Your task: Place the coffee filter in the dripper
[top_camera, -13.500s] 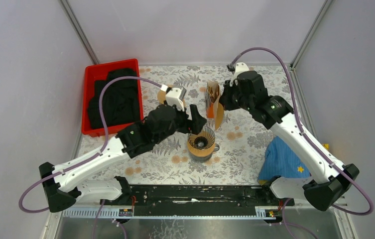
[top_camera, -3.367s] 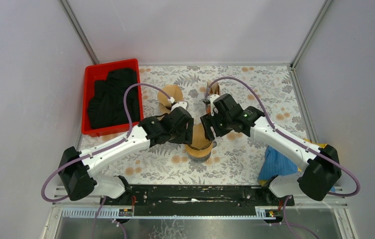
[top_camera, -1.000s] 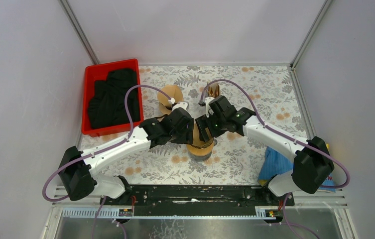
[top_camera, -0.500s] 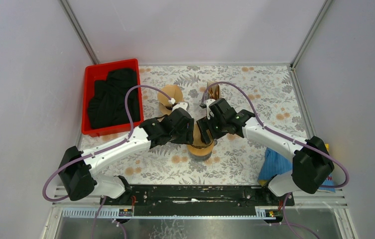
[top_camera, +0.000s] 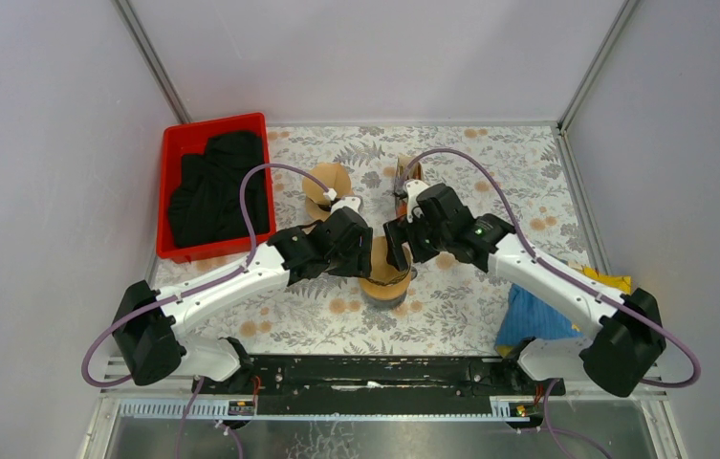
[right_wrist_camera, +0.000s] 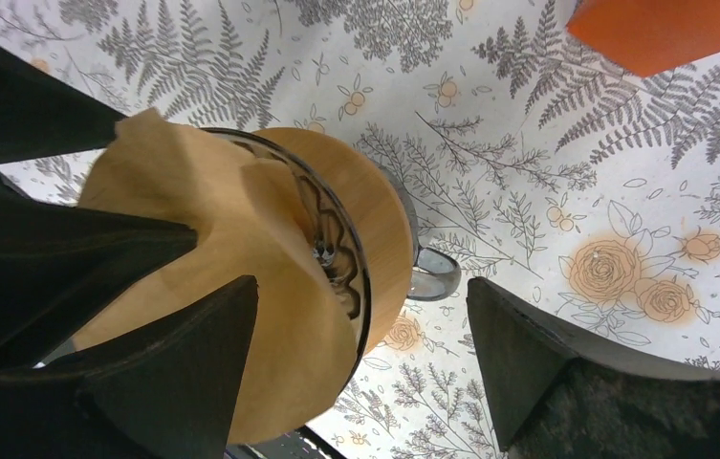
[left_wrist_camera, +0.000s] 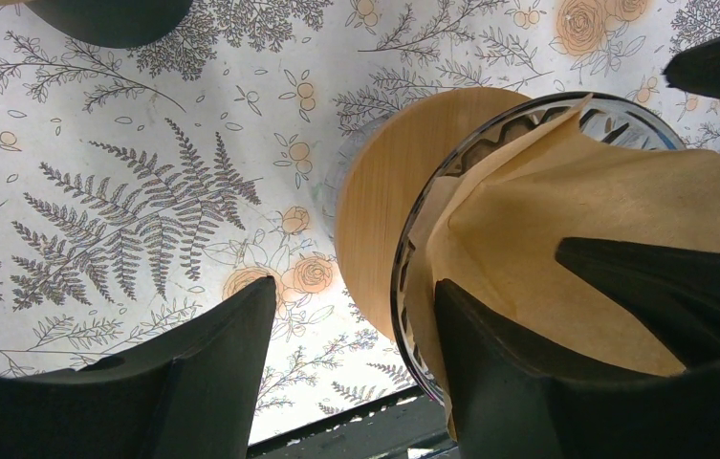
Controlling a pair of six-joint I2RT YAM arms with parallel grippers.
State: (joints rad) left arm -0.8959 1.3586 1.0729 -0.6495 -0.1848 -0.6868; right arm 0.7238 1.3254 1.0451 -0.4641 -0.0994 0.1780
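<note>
The glass dripper (left_wrist_camera: pixel 411 287) with its wooden collar (left_wrist_camera: pixel 384 210) stands on the flowered table mat. The brown paper coffee filter (left_wrist_camera: pixel 585 229) sits inside it, its top edge standing above the rim. My left gripper (left_wrist_camera: pixel 356 378) is open and straddles the dripper's rim, one finger inside on the filter, the other outside over the mat. From the opposite side my right gripper (right_wrist_camera: pixel 360 373) is open too, one finger on the filter (right_wrist_camera: pixel 241 239) and the other outside past the collar (right_wrist_camera: pixel 389 239). In the top view both grippers (top_camera: pixel 367 256) (top_camera: pixel 397 256) cover only the sides of the dripper (top_camera: pixel 381 285).
A red bin (top_camera: pixel 176 143) of black cloth stands at the back left. A brown round stack (top_camera: pixel 327 180) and an orange packet (top_camera: pixel 408 177) lie behind the dripper. A blue cloth (top_camera: pixel 533 311) and something yellow (top_camera: pixel 609 279) lie at the right.
My right gripper has come down to the dripper and its jaws have opened wide. The left arm has come down too, and the filter is now in the dripper.
</note>
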